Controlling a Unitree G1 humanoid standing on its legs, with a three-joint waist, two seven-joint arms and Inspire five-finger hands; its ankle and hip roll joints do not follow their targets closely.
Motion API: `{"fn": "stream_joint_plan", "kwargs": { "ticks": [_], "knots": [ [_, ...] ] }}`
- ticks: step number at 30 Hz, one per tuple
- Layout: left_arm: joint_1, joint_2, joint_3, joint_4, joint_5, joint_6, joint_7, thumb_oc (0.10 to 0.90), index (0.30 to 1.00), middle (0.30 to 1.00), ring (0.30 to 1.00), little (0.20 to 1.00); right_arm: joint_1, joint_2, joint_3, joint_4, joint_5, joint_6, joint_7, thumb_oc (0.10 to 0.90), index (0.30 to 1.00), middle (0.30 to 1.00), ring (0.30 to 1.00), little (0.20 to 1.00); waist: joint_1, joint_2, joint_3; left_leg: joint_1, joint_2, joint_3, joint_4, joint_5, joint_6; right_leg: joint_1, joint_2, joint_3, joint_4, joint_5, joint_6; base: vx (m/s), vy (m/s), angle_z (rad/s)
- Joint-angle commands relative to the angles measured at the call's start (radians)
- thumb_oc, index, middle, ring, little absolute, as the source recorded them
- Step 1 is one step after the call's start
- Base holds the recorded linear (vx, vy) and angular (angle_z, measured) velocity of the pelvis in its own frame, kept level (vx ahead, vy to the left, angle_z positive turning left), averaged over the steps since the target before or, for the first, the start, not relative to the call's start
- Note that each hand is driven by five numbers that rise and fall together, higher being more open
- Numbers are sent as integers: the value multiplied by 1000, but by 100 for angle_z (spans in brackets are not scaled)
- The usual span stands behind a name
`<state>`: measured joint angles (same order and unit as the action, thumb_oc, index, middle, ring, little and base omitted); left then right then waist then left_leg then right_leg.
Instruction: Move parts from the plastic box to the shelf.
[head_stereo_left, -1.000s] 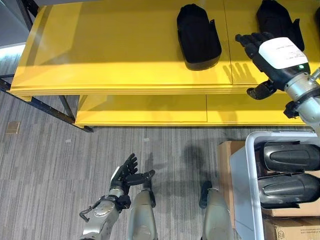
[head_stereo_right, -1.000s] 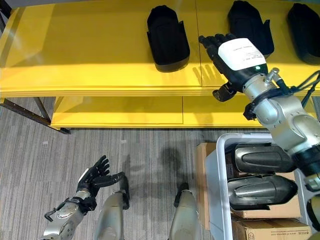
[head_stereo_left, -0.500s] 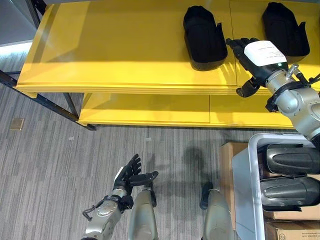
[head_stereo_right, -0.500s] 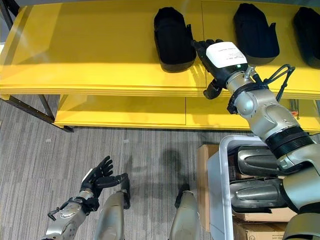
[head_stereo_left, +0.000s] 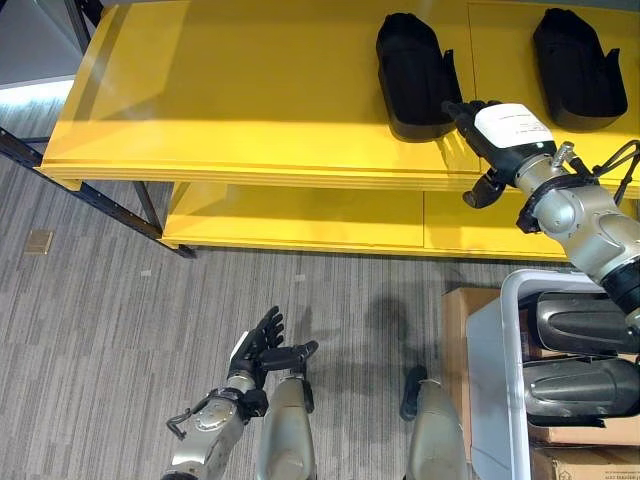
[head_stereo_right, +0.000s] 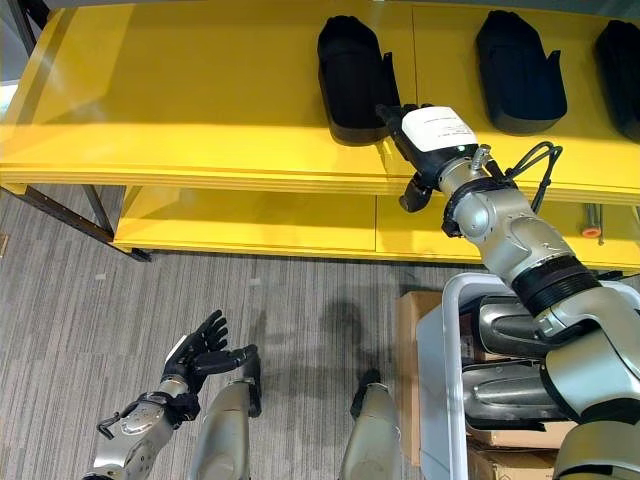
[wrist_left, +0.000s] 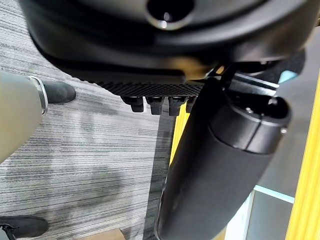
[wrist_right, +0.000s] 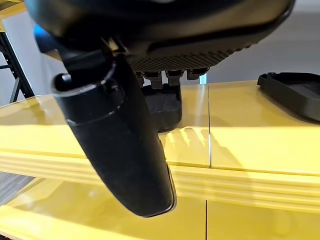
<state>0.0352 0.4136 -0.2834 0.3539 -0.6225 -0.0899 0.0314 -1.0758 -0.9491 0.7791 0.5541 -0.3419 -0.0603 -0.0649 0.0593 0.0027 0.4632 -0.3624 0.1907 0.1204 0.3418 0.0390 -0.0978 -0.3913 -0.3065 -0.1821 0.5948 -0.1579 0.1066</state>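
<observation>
- The robot's left hand (head_stereo_left: 262, 341) is seen low over the grey striped carpet floor (head_stereo_left: 110, 330), with its fingers spread apart and nothing held in it.
- On the top board of the bright yellow metal shelf (head_stereo_left: 230, 100), a black moulded plastic part (head_stereo_left: 412, 72) has been put near the front edge, and a second black part (head_stereo_left: 575, 55) lies toward the right end.
- The robot's right hand (head_stereo_right: 420, 128) is stretched out flat at the front edge of the shelf, just beside the first part. Its fingers are straight and nothing is held.
- In the right eye view, a third black part (head_stereo_right: 624, 55) is seen at the right end of the shelf; it is cut off in the left eye view.
- More dark shiny parts (head_stereo_left: 585, 322) are stacked in the white plastic box (head_stereo_left: 490, 340) at the right, so the job is judged not done.
- The first part could be bumped and knocked toward the edge if the hand is swung sideways as it is pulled away.
- In the right wrist view, the fingertips (wrist_right: 170, 75) are seen right in front of that part, but it cannot be told if they touch it.
</observation>
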Motion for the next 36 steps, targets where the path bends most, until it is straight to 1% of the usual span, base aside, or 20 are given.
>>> {"fn": "stream_joint_plan", "kwargs": {
  "ticks": [1,9,18,36],
  "knots": [
    [12,38,-13,-62,-8,-80,-18,900,1000,1000,1000,1000,-149,5,-12,4,-16,-6,-39,900,1000,1000,1000,1000,11,-27,-57,25,36,-16,77,-114,1,31,36,-1,-72,45,-16,0,0,0],
    [6,36,-14,-59,-6,-80,-19,900,1000,1000,1000,1000,-150,16,2,16,-28,-4,-28,900,1000,1000,1000,1000,11,-29,-55,22,35,-17,78,-114,2,29,36,0,-72,45,-16,0,0,0],
    [10,38,-18,-66,-4,-78,-21,900,1000,1000,1000,1000,-158,45,22,48,-46,2,-18,900,1000,1000,1000,1000,15,-27,-48,20,36,-16,82,-116,3,25,36,3,-66,44,-16,0,0,0],
    [6,37,-14,-69,-8,-79,-17,900,1000,1000,1000,1000,-132,87,16,96,-56,12,-10,900,1000,1000,1000,1000,22,-22,-35,11,33,-19,89,-116,5,17,34,1,-62,42,-15,0,0,0]
  ]
}}
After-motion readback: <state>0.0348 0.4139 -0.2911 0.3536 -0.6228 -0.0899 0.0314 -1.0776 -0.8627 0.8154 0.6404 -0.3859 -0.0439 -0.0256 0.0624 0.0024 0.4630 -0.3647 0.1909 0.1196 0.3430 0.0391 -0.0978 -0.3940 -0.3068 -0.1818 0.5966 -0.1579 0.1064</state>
